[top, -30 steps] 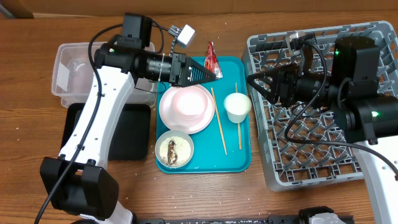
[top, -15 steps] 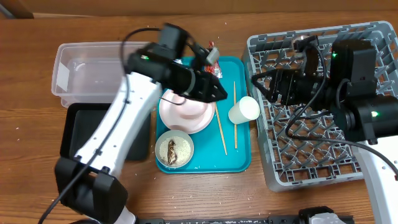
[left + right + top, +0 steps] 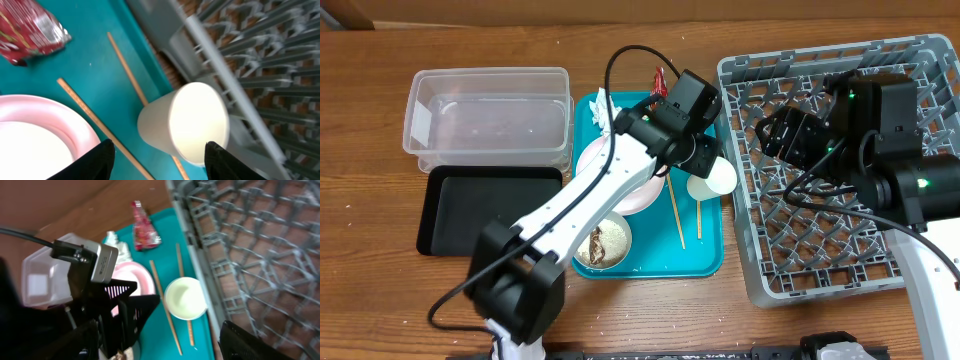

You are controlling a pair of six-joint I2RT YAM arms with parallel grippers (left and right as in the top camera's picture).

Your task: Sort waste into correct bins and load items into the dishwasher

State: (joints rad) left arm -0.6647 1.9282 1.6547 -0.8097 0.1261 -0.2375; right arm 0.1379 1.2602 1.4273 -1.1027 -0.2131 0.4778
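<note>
A small white cup (image 3: pixel 192 125) lies tipped on its side on the teal tray (image 3: pixel 650 255), its mouth toward the dish rack (image 3: pixel 840 200). My left gripper (image 3: pixel 160 160) is open just above it, one finger on each side, not touching. Two chopsticks (image 3: pixel 673 208) lie beside the cup. The pink plate (image 3: pixel 632 190) is partly under my left arm. A bowl (image 3: pixel 605 240) holds rice and a brown scrap. The red wrapper (image 3: pixel 662 80) and the tissue (image 3: pixel 603 110) lie at the tray's far end. My right gripper (image 3: pixel 765 130) hangs open and empty over the rack.
The clear tub (image 3: pixel 490 110) stands at the back left, with the black tray (image 3: pixel 485 205) in front of it. The rack's grey wall (image 3: pixel 215 55) runs close along the cup's right side. My left arm crosses the tray diagonally.
My left arm moved down and a little right over the tray to the cup and opened its jaws. The cup tipped onto its side. My right gripper opened wider.
</note>
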